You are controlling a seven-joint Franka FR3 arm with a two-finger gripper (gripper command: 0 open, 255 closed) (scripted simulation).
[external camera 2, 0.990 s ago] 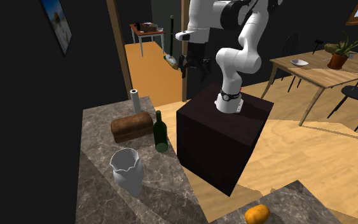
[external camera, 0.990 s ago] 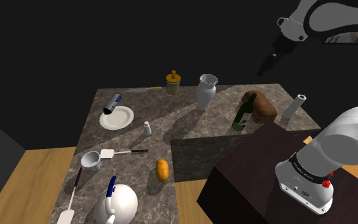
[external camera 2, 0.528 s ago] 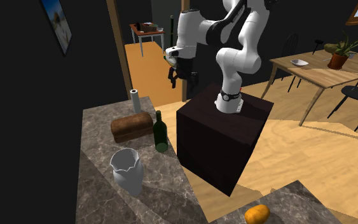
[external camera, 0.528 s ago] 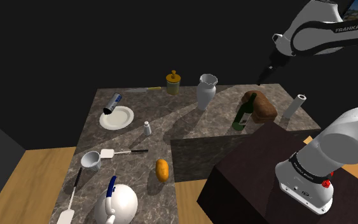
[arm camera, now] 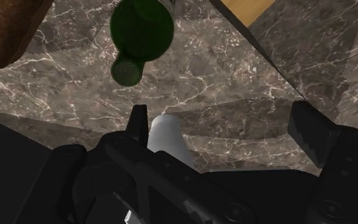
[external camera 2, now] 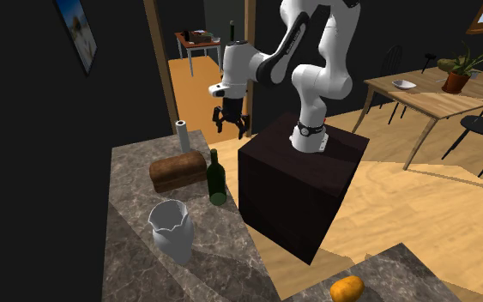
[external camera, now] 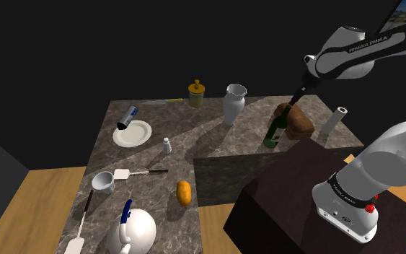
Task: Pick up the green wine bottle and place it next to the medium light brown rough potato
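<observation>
Bottle: the green wine bottle [external camera: 274, 130] stands upright on the dark marble counter [external camera: 194, 141], just beside the brown bread loaf [external camera: 300, 121] and near the stand.
Potato: the orange-brown potato [external camera: 184, 192] lies well apart from the bottle, on another stretch of the counter.
Gripper: the gripper [external camera 2: 231, 126] hangs above the bottle with its jaws spread and nothing between them. In the wrist view the bottle's mouth lies ahead of the fingers [arm camera: 139, 124].
Handling: probably stiff, smooth and slippery, fairly heavy, tall enough to tip, and breakable.
Hold: the neck looks best, since it is clear of the loaf.
Risk: a finger could brush the loaf or the white cylinder [external camera 2: 181, 133].
</observation>
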